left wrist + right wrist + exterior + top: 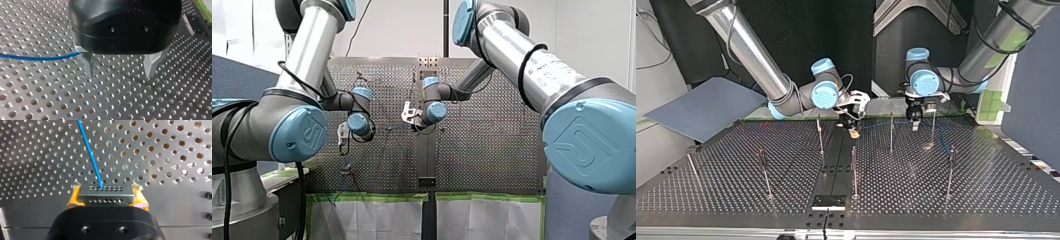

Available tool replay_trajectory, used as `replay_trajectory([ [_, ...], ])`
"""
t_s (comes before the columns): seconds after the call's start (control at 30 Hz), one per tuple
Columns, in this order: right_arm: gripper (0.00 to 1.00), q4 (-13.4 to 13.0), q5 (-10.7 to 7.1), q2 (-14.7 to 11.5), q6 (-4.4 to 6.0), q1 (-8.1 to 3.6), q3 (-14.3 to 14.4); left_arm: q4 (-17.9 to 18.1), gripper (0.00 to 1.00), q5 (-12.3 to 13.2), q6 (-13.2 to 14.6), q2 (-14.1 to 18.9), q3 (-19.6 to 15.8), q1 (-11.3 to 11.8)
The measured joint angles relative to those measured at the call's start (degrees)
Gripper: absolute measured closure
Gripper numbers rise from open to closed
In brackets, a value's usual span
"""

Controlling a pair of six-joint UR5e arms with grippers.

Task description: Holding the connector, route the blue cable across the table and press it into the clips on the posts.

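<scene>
In the right wrist view my right gripper [106, 196] has its yellow pads shut on a grey connector [105, 191] with rows of small holes. The blue cable [91, 157] leads away from the connector over the perforated plate. In the left wrist view my left gripper [119, 74] is open, its metal fingers [86, 62] spread with nothing between them, and the blue cable [37, 58] passes behind one finger. In the top view the cable [881, 121] runs from my right gripper [854, 131] toward my left gripper [914, 125].
Several thin upright posts stand on the perforated table [736, 200], among them one [891, 132] between the two grippers, one [820, 135] beside my right gripper and one [950, 172] nearer the camera. A dark centre strip [832, 170] divides the plate.
</scene>
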Motion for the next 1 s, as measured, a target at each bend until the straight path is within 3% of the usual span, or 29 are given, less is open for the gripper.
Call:
replay_trajectory([
  [0.5, 1.0, 0.9, -0.31, 0.0, -0.12, -0.03, 0.0, 1.2, 0.0, 0.1, -1.9, 7.0, -7.0, -2.3],
  [0.67, 1.0, 1.0, -0.77, 0.0, -0.11, -0.14, 0.0, 2.4, 0.0, 0.1, -3.3, 9.5, -9.5, -3.7],
  [1.0, 1.0, 1.3, -1.91, 0.0, 0.36, -0.57, 0.0, 2.8, 0.0, 0.7, -2.8, 13.7, -14.0, -7.0],
])
